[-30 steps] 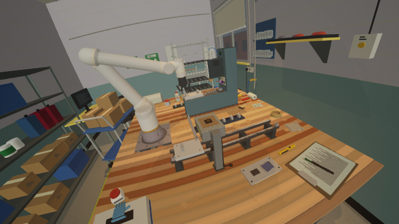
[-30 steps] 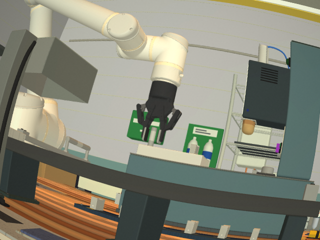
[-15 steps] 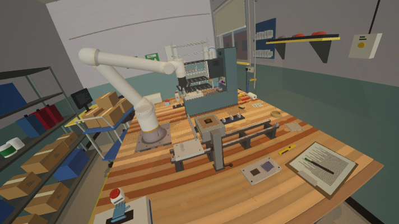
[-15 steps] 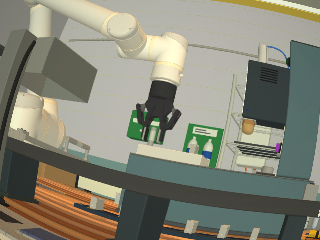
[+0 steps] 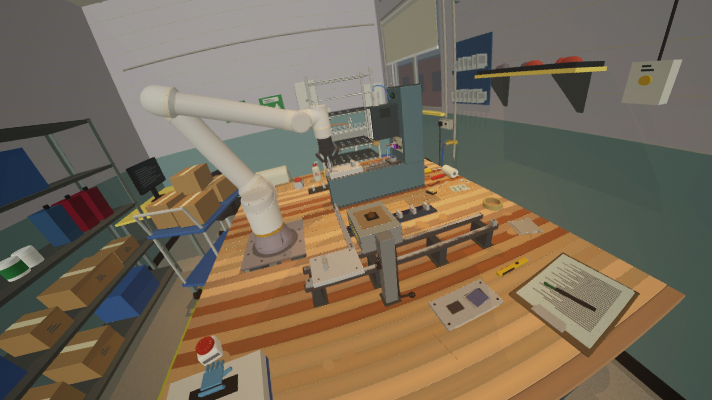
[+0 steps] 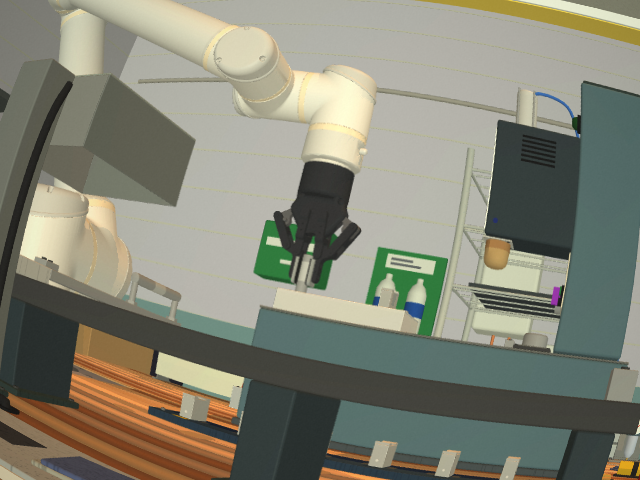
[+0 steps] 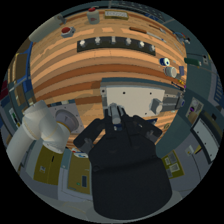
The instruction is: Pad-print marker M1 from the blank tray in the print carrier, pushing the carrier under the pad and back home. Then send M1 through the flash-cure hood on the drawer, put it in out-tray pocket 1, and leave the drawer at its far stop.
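Note:
My gripper (image 6: 304, 276) hangs straight down over the left end of the pale print carrier (image 6: 338, 309), which sits on the blue-grey base of the pad printer (image 5: 395, 145). Marker M1 (image 7: 114, 114), a small grey upright cylinder in the carrier, is clasped between my closed fingers. The print carrier (image 7: 156, 105) has a grey block on its right end. The tan print pad (image 6: 496, 253) hangs under the dark printer head further right. The cure hood (image 5: 375, 222) and its drawer rails (image 5: 440, 237) stand nearer on the bench.
Behind the printer a wire rack (image 5: 345, 115) stands against the wall with green signs (image 6: 408, 281) and bottles (image 6: 413, 305). A black strip of white pegs (image 7: 115, 43) lies on the wooden bench. A clipboard (image 5: 575, 297), a tape roll (image 5: 492, 202) and a sample plate (image 5: 465, 302) lie near the right edge.

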You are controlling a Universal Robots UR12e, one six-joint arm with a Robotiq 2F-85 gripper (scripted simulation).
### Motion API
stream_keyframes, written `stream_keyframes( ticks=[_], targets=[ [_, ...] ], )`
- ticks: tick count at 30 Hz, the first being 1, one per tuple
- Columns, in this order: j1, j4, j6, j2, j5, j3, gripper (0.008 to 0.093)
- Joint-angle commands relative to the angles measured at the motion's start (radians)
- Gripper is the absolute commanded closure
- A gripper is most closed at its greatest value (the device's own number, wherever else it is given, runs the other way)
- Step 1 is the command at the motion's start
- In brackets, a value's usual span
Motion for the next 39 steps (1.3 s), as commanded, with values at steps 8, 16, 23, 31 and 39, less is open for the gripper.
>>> stream_keyframes(
  ticks=[8,16,23,31,39],
  targets=[
    [0.0,-0.001,0.0,0.0,0.0,-0.001,0.0934],
    [-0.001,0.001,-0.001,0.002,0.0,-0.005,0.0934],
    [-0.001,0.003,-0.001,0.005,0.0,-0.009,0.0934],
    [-0.002,0.002,-0.002,0.008,0.0,-0.011,0.0934],
    [-0.003,-0.008,-0.003,0.018,0.0,-0.012,0.0934]
  ],
)
